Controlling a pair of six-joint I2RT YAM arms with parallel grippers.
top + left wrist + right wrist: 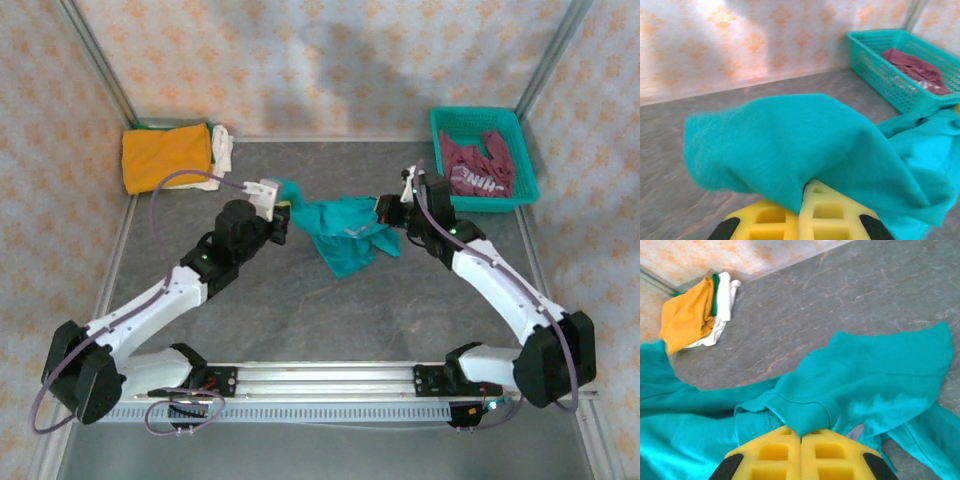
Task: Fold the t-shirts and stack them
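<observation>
Both arms reach in toward the middle of the surface (300, 330) and hold the teal shirt (345, 235) strung between them, each gripping one edge. The left fingers (830, 212) are pressed together with a fold of teal cloth pinched in the seam between them, the rest draping over their tips. The right fingers (775, 452) are likewise clamped on a hemmed edge, maybe the collar or a sleeve, I can't tell which. Held from two sides like this, the shirt sags in a bunch, its lower part on the surface. To my eye the aim is to draw it out flat before any fold. In the far left corner the orange shirt (165, 157) lies folded over the white shirt (226, 150), a stack kept out of the way. The maroon shirt (480, 165) sits crumpled in the basket (437, 140) at far right, waiting its turn, I'd guess
</observation>
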